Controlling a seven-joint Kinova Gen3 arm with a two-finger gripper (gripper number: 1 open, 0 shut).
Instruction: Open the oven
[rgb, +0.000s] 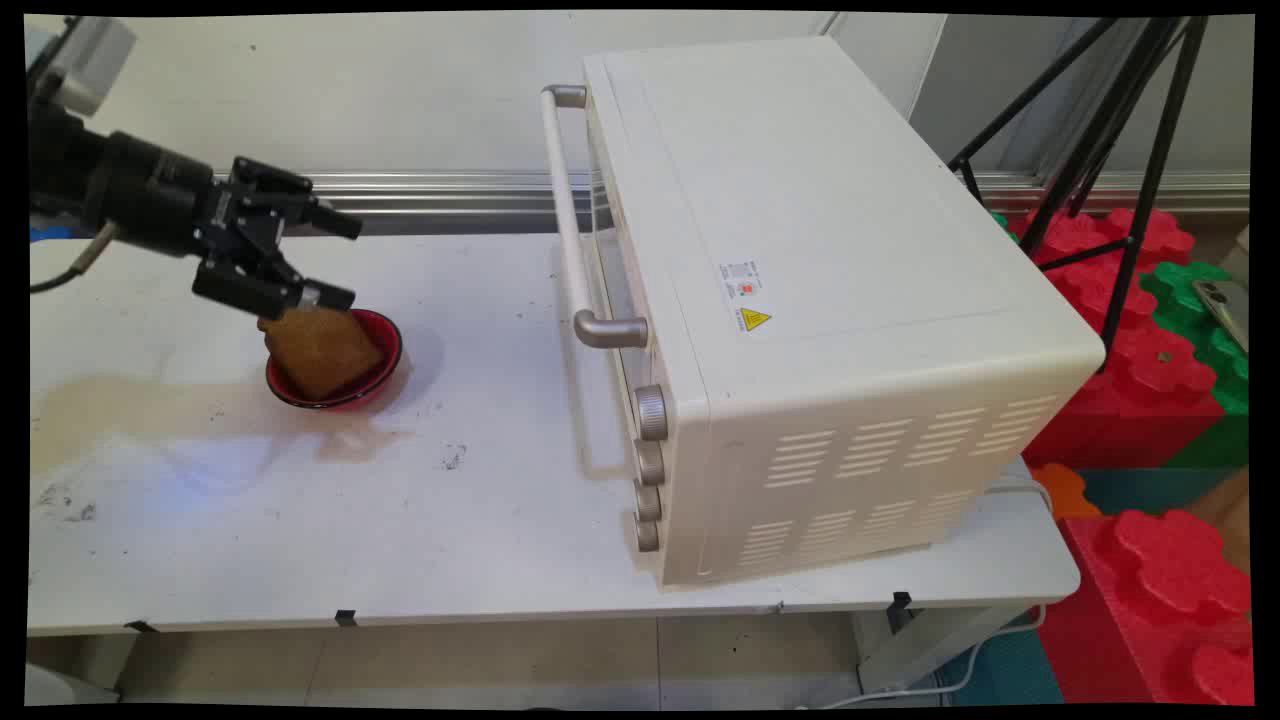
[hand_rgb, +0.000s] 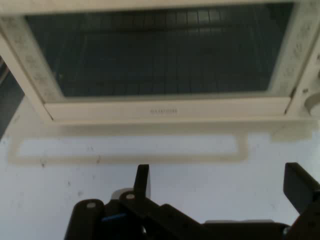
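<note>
Hand (rgb: 340, 258) sits out at the left of the desk (rgb: 500, 520), pointing right toward the oven (rgb: 800, 300), fingers (hand_rgb: 142, 181) spread wide and released, nothing between them. Just below and beside it, a red bowl (rgb: 385, 375) rests on the desk with a brown slice of bread (rgb: 322, 348) leaning up out of it; the lower finger looks right at the top edge of the bread, though contact is hard to judge. Over on the right stands the big white oven, door shut, its long handle (rgb: 570, 220) and a column of knobs (rgb: 648, 465) facing left toward the hand. From the hand view, the oven's glass door (hand_rgb: 160, 50) fills the top, dark racks behind it. Beyond the desk's right end: red and green foam blocks (rgb: 1150, 370) and a black tripod (rgb: 1120, 130).
</note>
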